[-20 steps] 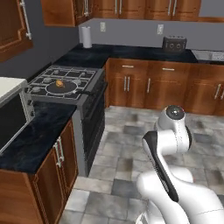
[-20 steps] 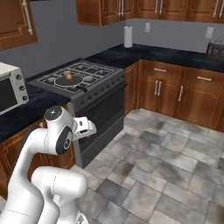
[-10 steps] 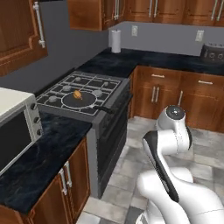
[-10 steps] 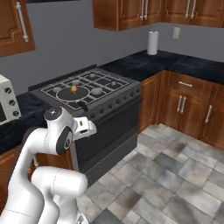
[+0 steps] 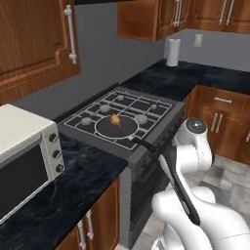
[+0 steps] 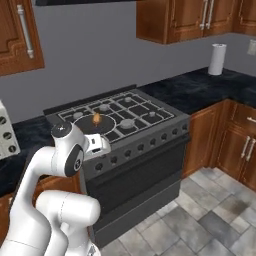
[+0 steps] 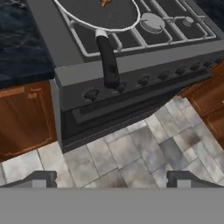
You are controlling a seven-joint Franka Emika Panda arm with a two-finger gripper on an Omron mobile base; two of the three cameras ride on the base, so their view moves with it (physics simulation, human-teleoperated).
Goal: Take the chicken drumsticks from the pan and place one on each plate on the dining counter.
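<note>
Left base view: stove set between black counters, microwave on the one to its left | pan on a front burner, handle jutting over the stove's front edge | drumstick lying inside, golden-tan | my gripper spread wide, empty, above the floor before the oven.

The pan sits on the stove at its front left edge, black handle overhanging the front. The open end effector hangs above the tile floor.
</note>
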